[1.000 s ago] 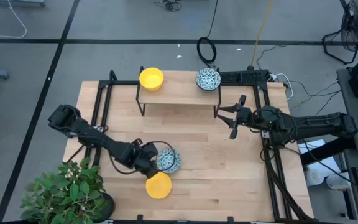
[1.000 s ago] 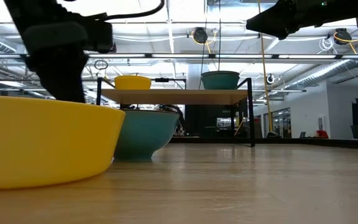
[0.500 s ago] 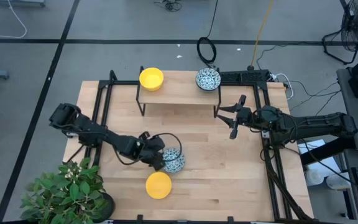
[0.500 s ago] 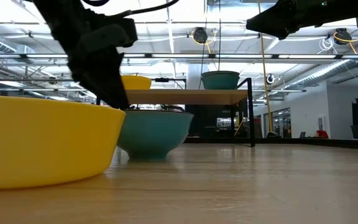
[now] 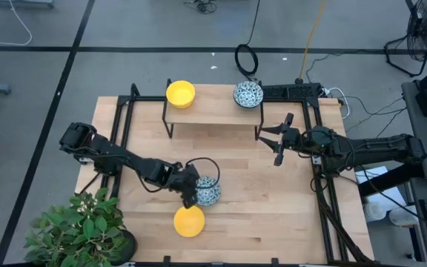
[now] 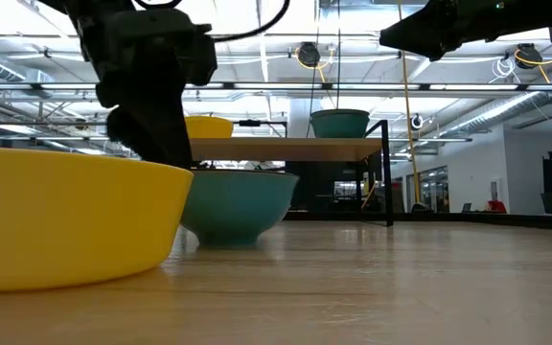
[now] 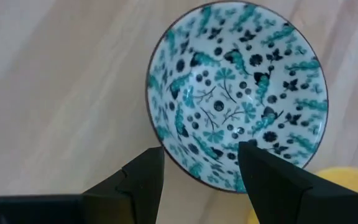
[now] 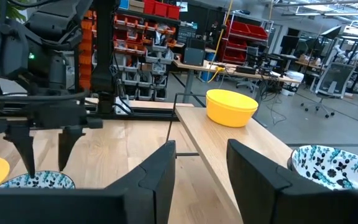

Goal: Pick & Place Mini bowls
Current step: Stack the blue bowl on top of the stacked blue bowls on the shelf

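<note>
Fingers (image 7: 143, 180) of the left gripper (image 5: 193, 189) stand apart over the near rim of a patterned bowl (image 5: 207, 191), one outside the wall, one inside; whether they touch it cannot be told. This bowl sits upright on the table (image 5: 273, 215), well back from the front edge, left of centre. Just beside it, nearer the front, lies a yellow bowl (image 5: 189, 221), close enough that their rims look almost touching from above. In the low view the yellow bowl fills the left foreground, with the patterned one behind it.

At the table's far side stands a raised shelf (image 5: 213, 111). It carries a second yellow bowl (image 5: 181, 93) at its left end and a second patterned bowl (image 5: 248, 94) at its right end.

The right gripper (image 5: 279, 139) hangs open above the table's right side, near the shelf's right end, holding nothing. A plant (image 5: 80, 226) stands at the front left corner.
</note>
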### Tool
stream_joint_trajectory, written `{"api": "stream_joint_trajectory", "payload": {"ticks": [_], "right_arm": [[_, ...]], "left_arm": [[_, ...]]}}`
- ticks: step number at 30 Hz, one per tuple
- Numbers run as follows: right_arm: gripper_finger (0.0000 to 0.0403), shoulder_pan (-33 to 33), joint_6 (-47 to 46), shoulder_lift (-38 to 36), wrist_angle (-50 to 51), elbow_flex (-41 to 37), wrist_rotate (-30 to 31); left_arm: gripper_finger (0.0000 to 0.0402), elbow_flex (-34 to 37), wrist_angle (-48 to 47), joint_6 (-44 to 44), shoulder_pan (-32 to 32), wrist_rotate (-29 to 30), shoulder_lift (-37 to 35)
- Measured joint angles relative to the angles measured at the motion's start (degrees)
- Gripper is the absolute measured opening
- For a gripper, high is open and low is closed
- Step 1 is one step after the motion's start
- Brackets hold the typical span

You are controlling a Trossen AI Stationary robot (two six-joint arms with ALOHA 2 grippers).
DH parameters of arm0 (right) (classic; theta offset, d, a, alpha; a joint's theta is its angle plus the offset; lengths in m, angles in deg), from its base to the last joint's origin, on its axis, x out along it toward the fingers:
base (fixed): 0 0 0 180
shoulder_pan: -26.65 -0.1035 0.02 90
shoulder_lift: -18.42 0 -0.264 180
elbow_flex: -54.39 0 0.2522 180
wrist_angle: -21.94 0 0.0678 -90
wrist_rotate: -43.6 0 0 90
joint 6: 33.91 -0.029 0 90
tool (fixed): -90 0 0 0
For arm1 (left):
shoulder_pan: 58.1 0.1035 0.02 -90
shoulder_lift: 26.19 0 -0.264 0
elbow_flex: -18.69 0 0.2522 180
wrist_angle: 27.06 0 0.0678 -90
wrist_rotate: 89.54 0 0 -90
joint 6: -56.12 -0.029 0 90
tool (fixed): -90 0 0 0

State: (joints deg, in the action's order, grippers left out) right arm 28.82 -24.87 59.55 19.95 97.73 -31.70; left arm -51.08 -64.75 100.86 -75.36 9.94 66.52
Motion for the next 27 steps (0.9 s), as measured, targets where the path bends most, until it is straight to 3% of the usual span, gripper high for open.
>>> {"api": "stream_joint_trajectory", "payload": {"ticks": [10, 16, 27], "right_arm": [[0.013, 0.0, -0.74, 0.0, -0.02, 0.0, -0.02], [0.013, 0.0, -0.73, 0.0, -0.07, 0.0, -0.02], [0.013, 0.0, -0.7, 0.07, -0.26, 0.0, 0.02]], "left_arm": [[0.0209, 0.0, -4.03, 17.22, 0.96, -0.96, 0.0], [0.0209, 0.0, -4.46, 17.31, 1.36, -1.06, 0.76], [0.0209, 0.02, -4.9, 16.91, 3.36, -6.61, 5.49]]}}
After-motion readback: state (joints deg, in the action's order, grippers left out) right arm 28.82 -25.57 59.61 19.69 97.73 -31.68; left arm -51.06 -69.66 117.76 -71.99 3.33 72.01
